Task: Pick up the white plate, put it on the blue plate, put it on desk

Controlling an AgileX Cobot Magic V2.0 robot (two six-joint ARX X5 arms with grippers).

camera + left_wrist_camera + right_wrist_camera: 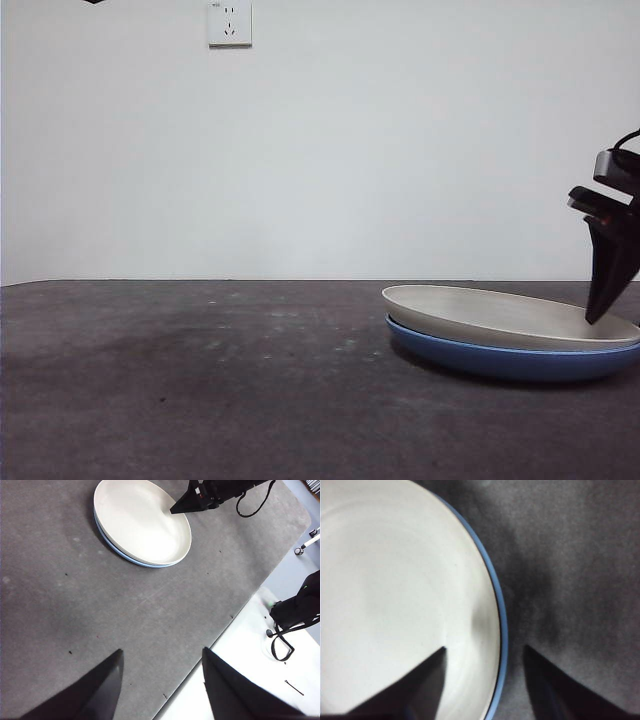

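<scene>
The left hand hangs open over bare table, well apart from the plates, so it looks like it's just waiting. Farther out, the white plate sits stacked on the blue plate, tilted a bit in the front view, with the blue rim peeking out underneath. The right hand is right at that stack and open, straddling the rim: one finger is over the white plate's inside, the other outside over the table. So the rim runs between the fingers, and the right arm is clearly the nearer one. Probably it's either about to pinch the edge or has just let go. Hard to say which.
</scene>
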